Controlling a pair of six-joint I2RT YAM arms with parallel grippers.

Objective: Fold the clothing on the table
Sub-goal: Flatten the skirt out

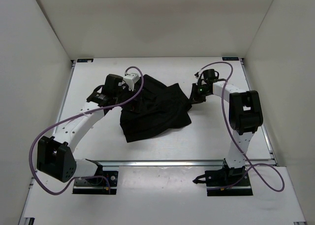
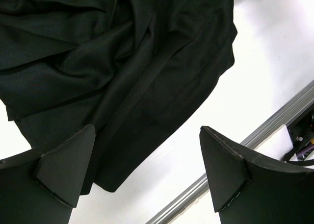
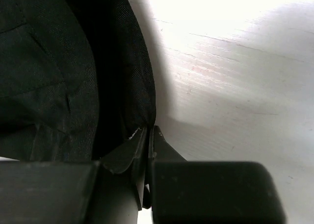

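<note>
Since the clothing (image 1: pixel 152 109) is floppy, crumpled mid-counter (image 1: pixel 206 146), edges are the handhold: my right jaws (image 3: pixel 148 136) are pinched on its right hem, left jaws (image 2: pixel 147 180) apart above its left side. Expect sag and slip.

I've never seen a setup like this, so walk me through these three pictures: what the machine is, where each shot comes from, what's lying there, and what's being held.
These are two robot arms bolted at the near edge of a white table. The wide picture comes from a fixed camera above and behind them. The other two come from cameras on the arms' wrists, looking past their own fingers.

On the table lies one crumpled black garment.

The left pincer is wide open above the garment's edge, holding nothing; the two dark wedges in its view are its fingers.

The right pincer is shut, pinching the garment's edge at the cloth's right side.
</note>
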